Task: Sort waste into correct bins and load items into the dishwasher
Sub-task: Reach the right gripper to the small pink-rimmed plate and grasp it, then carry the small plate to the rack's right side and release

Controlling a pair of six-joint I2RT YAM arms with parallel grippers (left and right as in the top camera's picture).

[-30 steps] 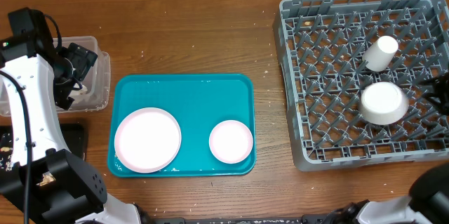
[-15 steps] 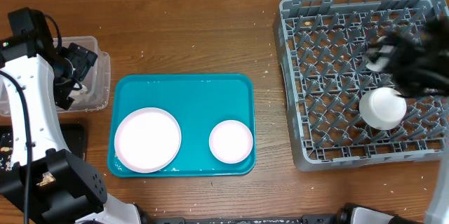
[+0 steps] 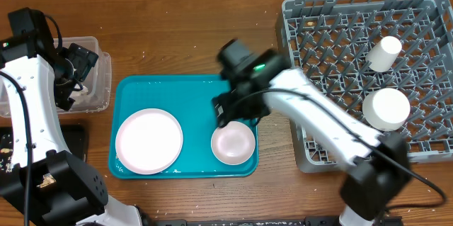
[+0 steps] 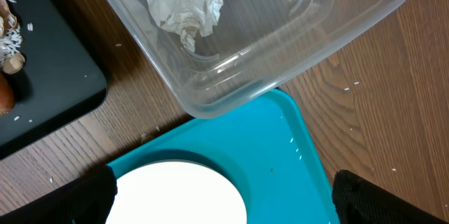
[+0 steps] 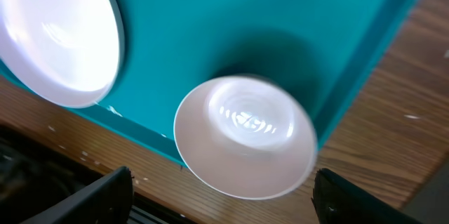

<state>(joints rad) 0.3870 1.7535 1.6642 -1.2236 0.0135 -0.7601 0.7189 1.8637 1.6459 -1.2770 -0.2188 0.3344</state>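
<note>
The small pale pink dish and the large pink plate lie on the teal tray. My right gripper is open and empty, just above the dish's far edge; in the right wrist view the dish lies between the spread fingers. My left gripper is open and empty over the clear tub, which holds the crumpled wrapper. The black tray holds rice crumbs and the carrot. The cup and white bowl sit in the grey dish rack.
The left arm's white links cover most of the black tray in the overhead view. The right arm stretches from the front right across the rack's near left corner. Bare wooden table lies between the teal tray and the rack.
My right arm has swung left from over the dish rack to above the small pink dish on the teal tray. The cup and bowl stay in the rack. The left arm has not moved.
</note>
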